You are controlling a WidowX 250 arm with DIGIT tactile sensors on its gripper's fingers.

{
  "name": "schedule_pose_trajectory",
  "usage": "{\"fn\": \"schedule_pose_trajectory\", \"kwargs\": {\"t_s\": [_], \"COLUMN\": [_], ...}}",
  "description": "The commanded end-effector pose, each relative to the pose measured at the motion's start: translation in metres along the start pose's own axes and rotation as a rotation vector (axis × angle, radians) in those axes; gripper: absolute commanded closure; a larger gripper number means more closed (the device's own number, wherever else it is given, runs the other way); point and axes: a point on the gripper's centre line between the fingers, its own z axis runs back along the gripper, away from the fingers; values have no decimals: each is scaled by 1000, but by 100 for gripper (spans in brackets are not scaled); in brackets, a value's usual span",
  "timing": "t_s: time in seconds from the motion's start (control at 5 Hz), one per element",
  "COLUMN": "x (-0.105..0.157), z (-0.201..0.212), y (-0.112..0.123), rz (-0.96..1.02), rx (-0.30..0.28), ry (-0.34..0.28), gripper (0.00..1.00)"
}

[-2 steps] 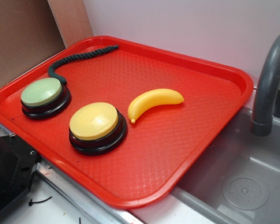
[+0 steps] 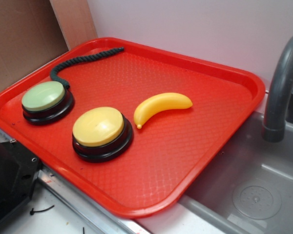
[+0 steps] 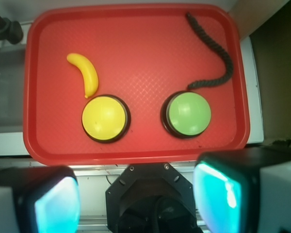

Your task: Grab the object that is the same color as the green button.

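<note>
Tray [image 2: 224, 122] contents, counted for you: four loose things on one red textured tray, namely two push buttons, one banana and one rope. The green button [image 2: 43, 95], pale-domed on a black disc base, sits near the tray's left edge in the exterior view. The yellow button [image 2: 98, 126], of the same build, sits beside it toward the tray's middle; the two bases lie close but apart. One yellow plastic banana [image 2: 161, 106] lies just beside the yellow button, its narrow tip pointing at that button's rim, and in the wrist view you see the tip all but touching it.

The task's object is the single dark rope [image 2: 78, 61], twisted and blackish green. It runs along the far left corner of the tray, bends, and ends at the green button's base, where the wrist view shows its end touching or nearly touching the black disc. Nothing grips it.

Beyond the tray you have one grey sink basin [image 2: 254, 180] and one grey faucet [image 2: 282, 83], both to the right in the exterior view.

The gripper [image 3: 136, 199] appears only in the wrist view, at the bottom edge: its two fingers [image 3: 53, 204] stand wide apart, held above and outside the tray's near rim, clasping nothing.
</note>
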Motion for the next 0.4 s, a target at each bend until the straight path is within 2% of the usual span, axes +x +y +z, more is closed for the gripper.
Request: {"fn": "schedule_pose_trajectory", "kwargs": {"t_s": [0.0, 0.2], "x": [40, 63], "z": [-28, -57], "y": [43, 68], "rz": [-155, -276], "rx": [78, 89], "ry": [-64, -80], "gripper": [0, 0]}}
